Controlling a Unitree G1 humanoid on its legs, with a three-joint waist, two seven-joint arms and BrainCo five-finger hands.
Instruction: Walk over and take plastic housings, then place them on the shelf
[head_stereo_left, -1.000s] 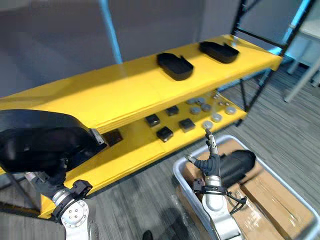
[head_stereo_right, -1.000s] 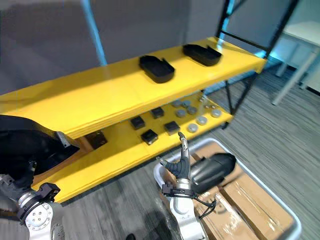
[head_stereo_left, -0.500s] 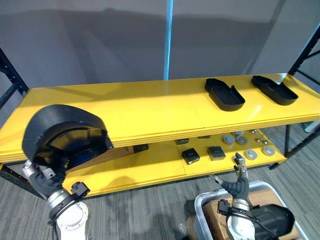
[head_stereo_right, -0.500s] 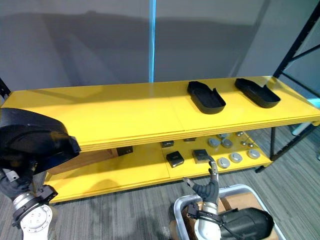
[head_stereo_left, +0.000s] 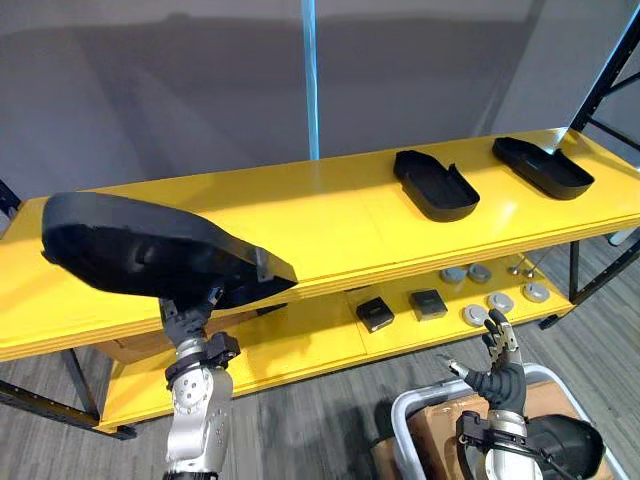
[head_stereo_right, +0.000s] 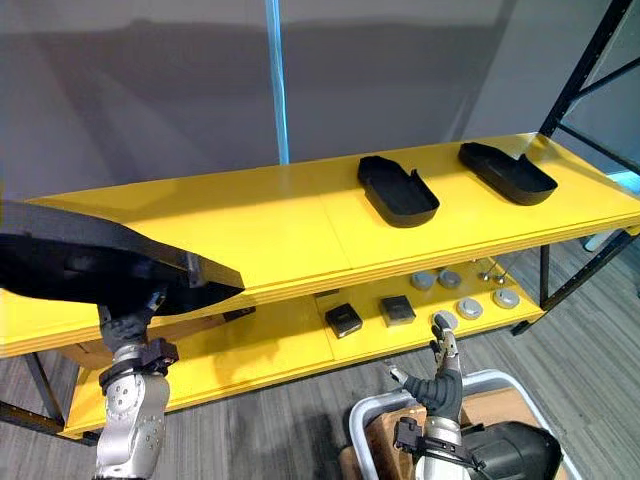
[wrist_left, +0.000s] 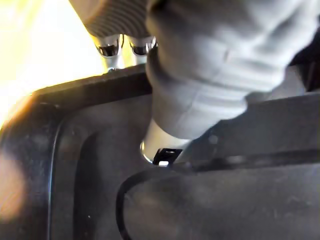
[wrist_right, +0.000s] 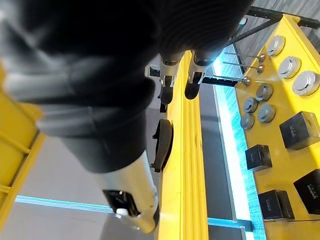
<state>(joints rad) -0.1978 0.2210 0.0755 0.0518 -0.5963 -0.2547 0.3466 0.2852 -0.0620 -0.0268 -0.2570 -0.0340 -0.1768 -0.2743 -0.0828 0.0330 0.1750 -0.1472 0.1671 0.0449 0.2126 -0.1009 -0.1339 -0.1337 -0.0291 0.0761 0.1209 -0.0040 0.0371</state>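
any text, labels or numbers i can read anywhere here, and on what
No text here can be read.
Black boxes on the lower shelf: faint pale print on their tops, too small to read.
Two housings on the top shelf: no marks visible.
Held housing in the left hand: no marks visible.

Two housings (head_stereo_left: 436, 185) lie on the shelf (head_stereo_left: 300, 215), toward its right.
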